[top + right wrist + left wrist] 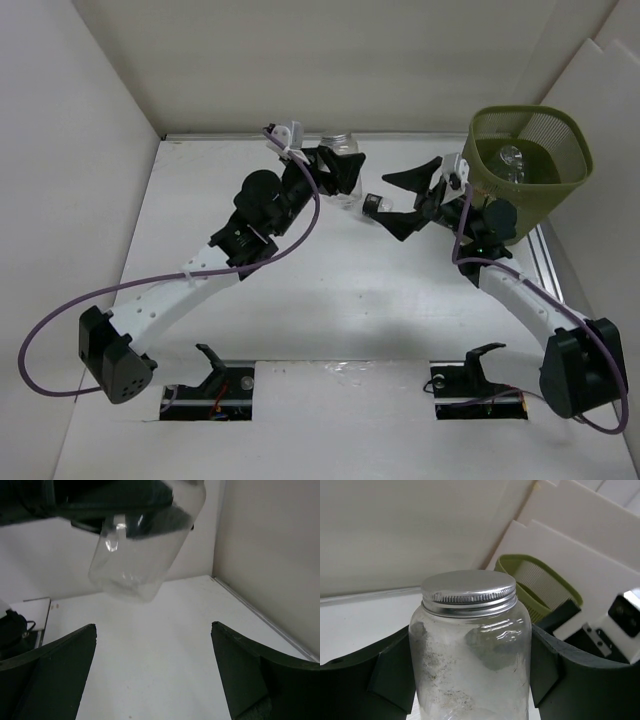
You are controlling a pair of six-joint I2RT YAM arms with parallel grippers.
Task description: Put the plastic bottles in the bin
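Note:
A clear bottle with a silver screw cap (469, 645) stands upright between the fingers of my left gripper (470, 630), which is shut on its sides. In the right wrist view this bottle (145, 545) hangs tilted above the table, clamped by the black fingers. Seen from the top, the left gripper (340, 172) holds it (341, 148) near the back wall. The olive-green bin (580, 150) stands at the back right, with clear bottles (512, 160) inside. My right gripper (385, 200) is open between the held bottle and the bin, and nothing lies between its fingertips (153, 626).
White walls close in the table at the back and on both sides. A small thing with a white end (372, 204) lies by the right gripper's fingertips; I cannot tell what it is. Two black mounts sit in slots at the near edge (215, 375).

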